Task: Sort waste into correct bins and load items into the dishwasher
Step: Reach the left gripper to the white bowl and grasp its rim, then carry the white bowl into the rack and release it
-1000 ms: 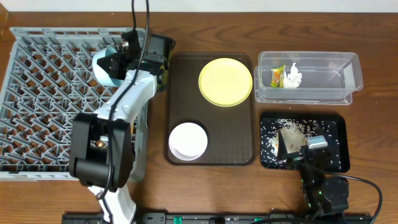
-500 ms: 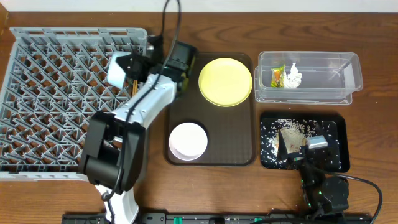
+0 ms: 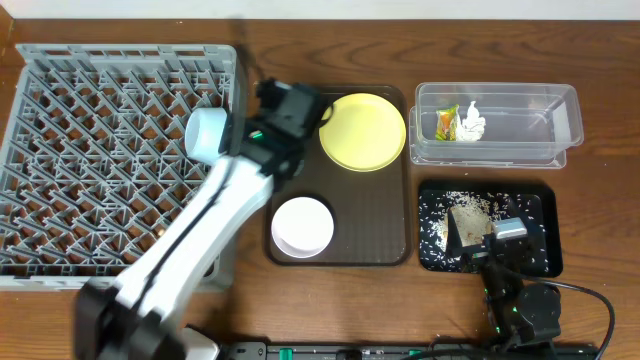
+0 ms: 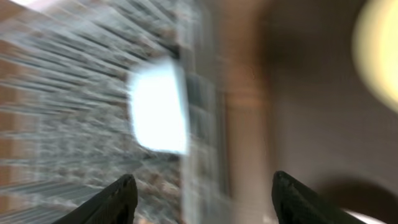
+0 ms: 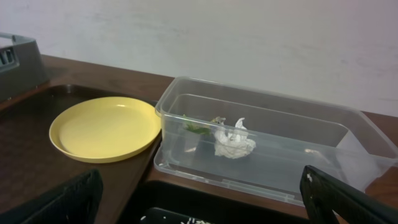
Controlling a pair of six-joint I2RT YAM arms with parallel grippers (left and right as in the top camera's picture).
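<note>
Overhead: L arm (image 3: 200, 230) had swung off the grey rack (image 3: 100, 150) toward the brown tray (image 3: 370, 220) vs half a sec earlier. The light-blue bowl (image 3: 207, 132) stayed behind in the rack by its right edge, so that one's loaded imo. Yellow plate (image 3: 362, 131) + white bowl (image 3: 302, 226) were still on the tray.

L wrist: v blurry. L gripper (image 4: 202, 199) was spread apart w/ nothing between.

R wrist: R gripper (image 5: 205, 208) was wide apart too and empty, facing the clear tub (image 5: 261, 94) w/ tissue (image 5: 234, 142) + wrapper (image 5: 194, 127) inside. No readable text anywhere.
</note>
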